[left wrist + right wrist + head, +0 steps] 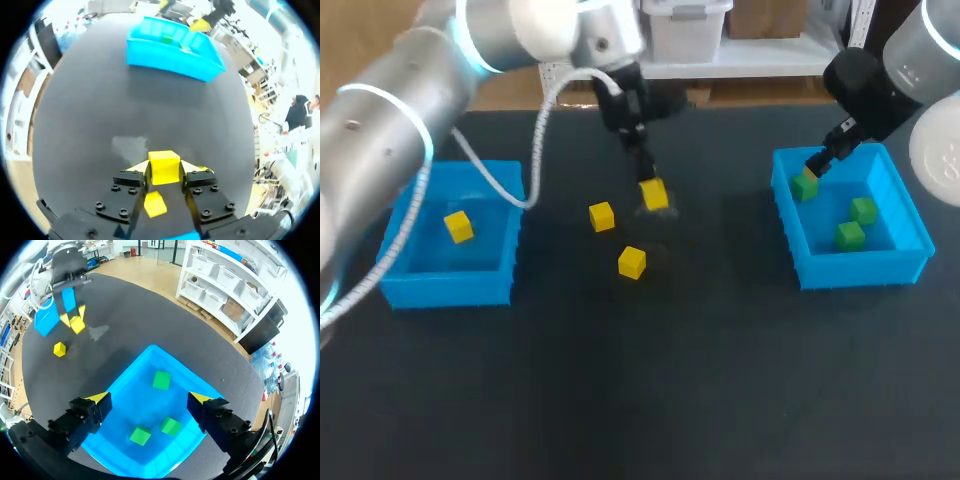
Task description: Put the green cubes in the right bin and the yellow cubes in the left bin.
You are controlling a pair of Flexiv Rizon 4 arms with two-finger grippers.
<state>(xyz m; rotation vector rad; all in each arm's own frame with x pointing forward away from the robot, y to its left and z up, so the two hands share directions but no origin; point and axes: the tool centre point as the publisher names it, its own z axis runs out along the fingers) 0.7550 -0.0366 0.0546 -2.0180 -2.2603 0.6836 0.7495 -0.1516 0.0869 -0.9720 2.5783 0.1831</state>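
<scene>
Left gripper (164, 175): fingers closed on 1 yellow cube (163, 164), with a pad against each of 2 opposite sides. The cube is held above the table (620, 400), near its middle. 2 further yellow cubes lie loose on the table close by: the rear cube (602, 216) and the front cube (632, 262), apart from each other. 1 binned yellow cube (459, 226) sits in the left bin (450, 290).

Right gripper (152, 399): fingers spread wide, holding nothing, positioned over the right bin (865, 270). 3 green cubes (161, 380) are inside that bin, none touching my fingers.
</scene>
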